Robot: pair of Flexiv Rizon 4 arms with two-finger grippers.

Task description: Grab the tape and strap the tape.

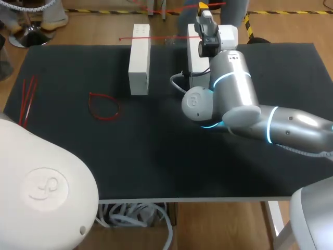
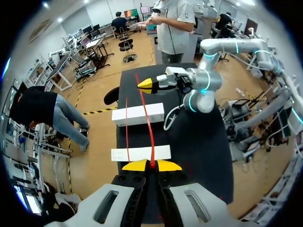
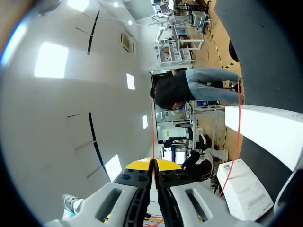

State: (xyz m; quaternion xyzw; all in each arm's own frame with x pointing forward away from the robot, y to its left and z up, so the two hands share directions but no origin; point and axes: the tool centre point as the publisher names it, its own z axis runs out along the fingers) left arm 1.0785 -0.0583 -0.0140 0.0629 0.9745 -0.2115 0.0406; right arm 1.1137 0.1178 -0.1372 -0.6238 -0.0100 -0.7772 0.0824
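A thin red tape [image 2: 147, 124] runs taut from my left gripper [image 2: 152, 164], shut on its near end, over two white boxes to my right gripper [image 2: 146, 85]. A second strand [image 2: 126, 130] crosses the near box [image 2: 163, 152] beside it. In the head view my right gripper [image 1: 203, 10] is at the far end of the right box [image 1: 193, 57], and a red strand [image 1: 156, 37] reaches across the left box [image 1: 139, 60]. My left gripper does not show there. In the right wrist view my right gripper [image 3: 152, 163] is shut on the tape [image 3: 152, 127].
A loose red loop of tape [image 1: 104, 107] lies on the black table [image 1: 156, 156] left of the boxes. A bundle of spare red tapes [image 1: 28, 99] sits at the left edge. My left arm's white housing [image 1: 41, 187] fills the near left corner.
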